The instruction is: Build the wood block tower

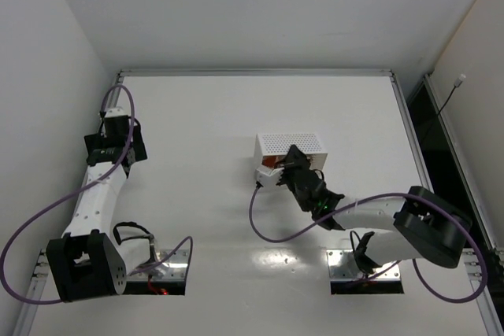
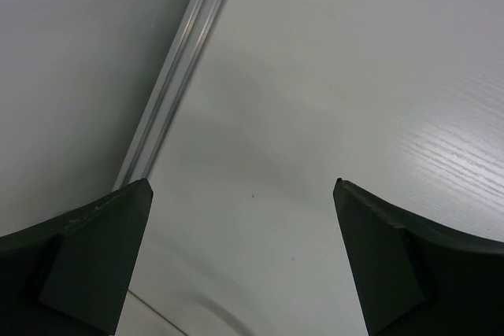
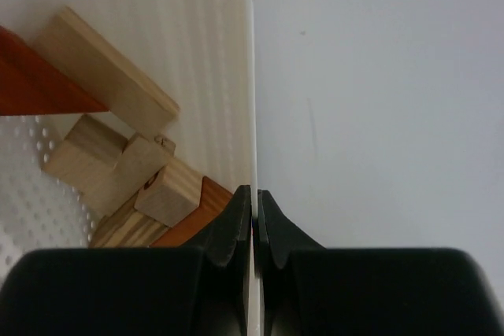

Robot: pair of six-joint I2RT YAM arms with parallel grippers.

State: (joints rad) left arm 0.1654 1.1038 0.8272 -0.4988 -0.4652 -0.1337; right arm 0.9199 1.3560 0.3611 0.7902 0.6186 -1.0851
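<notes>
White tabletop (image 1: 197,218) and plain white walls are all you have around you, with the white tray (image 1: 303,143) as the one landmark, set right of the table's middle. Your wood blocks (image 3: 118,155) all lie loose inside that tray, heaped in the corner nearest the right arm: a tan flat rectangle (image 3: 110,68) leaning over a reddish-brown piece (image 3: 39,84), the notched arch piece (image 3: 102,163) below them, and a tan cube (image 3: 173,194) resting on another reddish-brown block (image 3: 197,222). Nothing is stacked outside the tray, so I judge the tower not yet begun and the step in hand to be getting at the blocks. Your right gripper (image 3: 253,194) sits on the tray's side wall just beside that heap, its fingers pressed together with the thin wall running between them; it pinches the tray, not a block. Your left gripper (image 2: 242,186) hangs well apart from the tray, far to its left by the metal edge rail (image 2: 177,68), jaws spread as wide as they go and holding nothing. Next, you would probably keep tipping the tray by that wall until the blocks fall out. Mind the grip: the wall is thin and smooth, and a pull may slide the whole tray.
</notes>
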